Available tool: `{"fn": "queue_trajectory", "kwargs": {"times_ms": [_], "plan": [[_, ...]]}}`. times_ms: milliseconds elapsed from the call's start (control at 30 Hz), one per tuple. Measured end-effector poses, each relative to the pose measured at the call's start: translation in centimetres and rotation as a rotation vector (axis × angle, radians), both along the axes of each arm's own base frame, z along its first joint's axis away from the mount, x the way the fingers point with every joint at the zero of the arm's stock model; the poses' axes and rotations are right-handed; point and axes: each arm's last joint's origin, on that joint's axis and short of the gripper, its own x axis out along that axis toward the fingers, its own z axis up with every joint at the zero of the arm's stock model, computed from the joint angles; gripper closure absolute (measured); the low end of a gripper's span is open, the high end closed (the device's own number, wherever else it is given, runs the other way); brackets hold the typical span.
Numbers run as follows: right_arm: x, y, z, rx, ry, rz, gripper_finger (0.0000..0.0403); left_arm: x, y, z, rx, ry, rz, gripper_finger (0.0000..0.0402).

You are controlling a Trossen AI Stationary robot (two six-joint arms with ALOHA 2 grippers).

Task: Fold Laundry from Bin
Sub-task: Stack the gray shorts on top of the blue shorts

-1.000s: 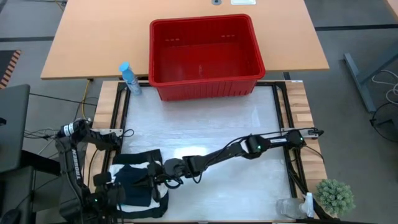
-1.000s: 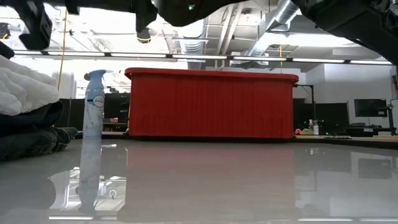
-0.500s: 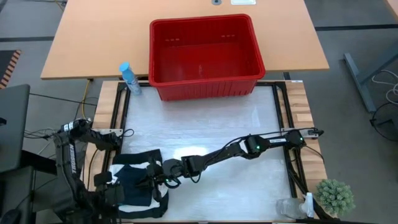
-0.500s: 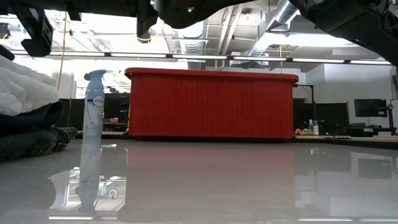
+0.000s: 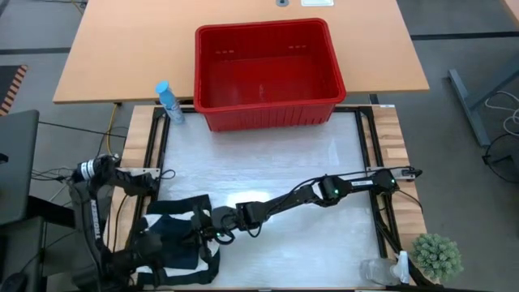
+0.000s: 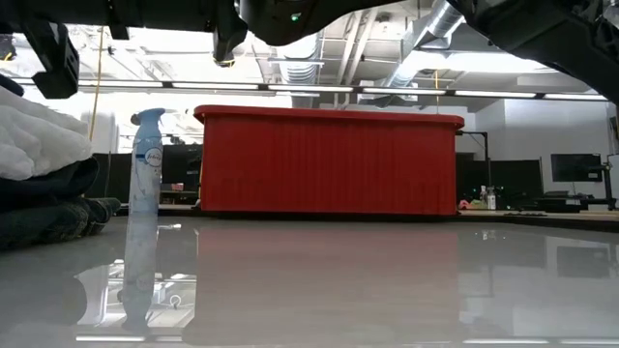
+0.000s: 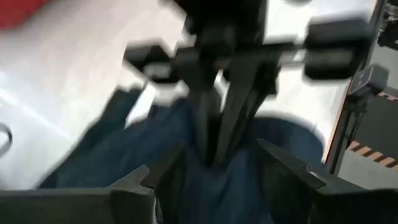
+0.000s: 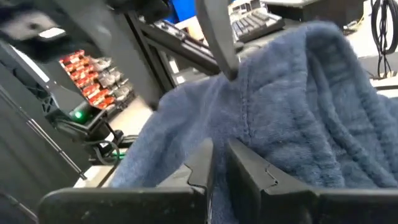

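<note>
The laundry (image 5: 180, 239) lies heaped at the table's near left corner. In the low view it shows as a white crinkled cloth (image 6: 39, 135) on dark garments (image 6: 48, 208). On top is a dark blue fleecy cloth (image 8: 298, 106). My right gripper (image 8: 221, 158) reaches level across the table from the right and is shut on this cloth. My left gripper (image 7: 230, 171) slants down over the pile from the near left, its fingers wide apart, with the blue cloth (image 7: 155, 155) and the right gripper (image 7: 217, 143) between them. The red bin (image 5: 263, 73) stands at the far edge. My left gripper has one fingertip (image 8: 219, 43) on the blue cloth's raised fold (image 8: 239, 87), coming from above; nothing is pinched between its fingers. My right gripper pinches a fold of the blue cloth (image 8: 217, 134) between its two fingers, coming level from the table's right side. The cloth rests slack on the pile.
A blue spray bottle (image 5: 169, 101) stands beside the bin's left wall. A small potted plant (image 5: 438, 255) and a clear bottle (image 5: 381, 269) are at the near right corner. The white table top (image 5: 308, 170) lies bare between pile and bin.
My left gripper has turned about its wrist and tipped down over the pile, shifting a little toward the table's middle. The pile and my right gripper have stayed where they were.
</note>
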Motion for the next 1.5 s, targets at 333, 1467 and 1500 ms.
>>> {"fn": "queue_trajectory", "kwargs": {"times_ms": [333,1467,1500], "plan": [[0.2,-0.7,-0.1,-0.003,0.021,-0.012,0.0333,-2.7,2.1,-6.0,0.052,0.016,0.165,0.0226],[-7.0,2.0,11.0,-0.253,0.176,0.063,0.0382,1.1,5.9,4.3,-0.218,0.182,0.088,0.0401],[-7.0,2.4,10.3,-0.255,0.195,0.063,0.0388,1.0,6.2,4.8,-0.231,0.165,0.082,0.0401]]}}
